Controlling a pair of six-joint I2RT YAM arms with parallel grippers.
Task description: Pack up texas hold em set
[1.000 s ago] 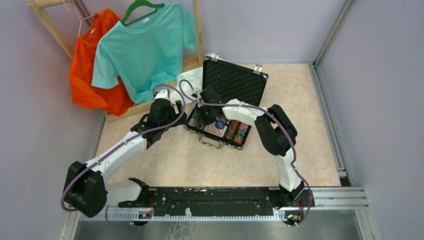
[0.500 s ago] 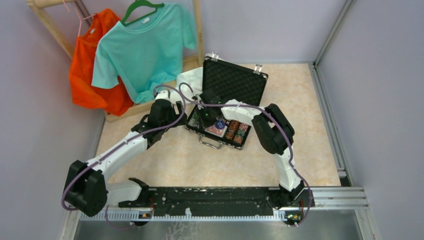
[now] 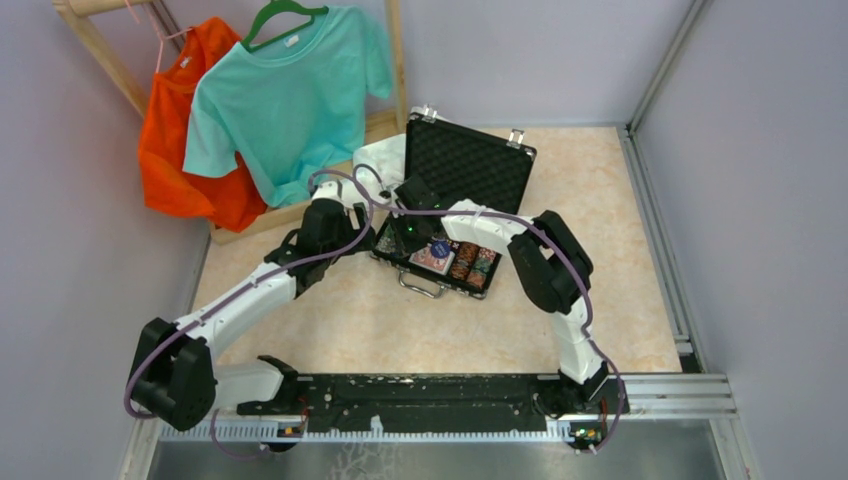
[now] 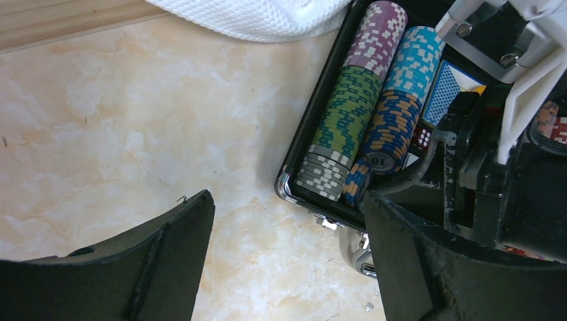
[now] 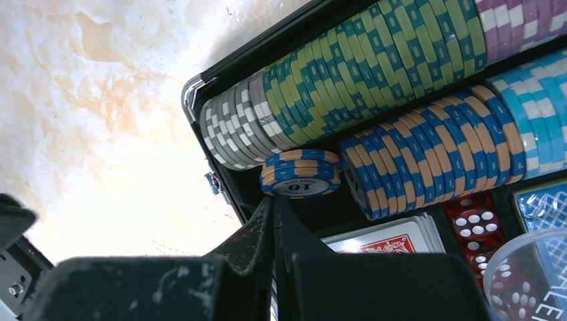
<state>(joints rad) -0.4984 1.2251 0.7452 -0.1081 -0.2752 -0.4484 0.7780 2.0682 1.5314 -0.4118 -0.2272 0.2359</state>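
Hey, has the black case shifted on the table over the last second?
No. The case has stayed put: its open lid's far corners line up with the wooden rack just as before.

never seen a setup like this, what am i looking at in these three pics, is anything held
Two white robot arms are bolted to a table. The wide picture looks down from above; the other two come from cameras on each wrist. An open black case lies on the table, holding rows of poker chips, red dice and cards; a white cloth lies beside it. The left pincer stands open by the case's corner; the right pincer is shut close to a small loose chip stack. Neither holds anything.
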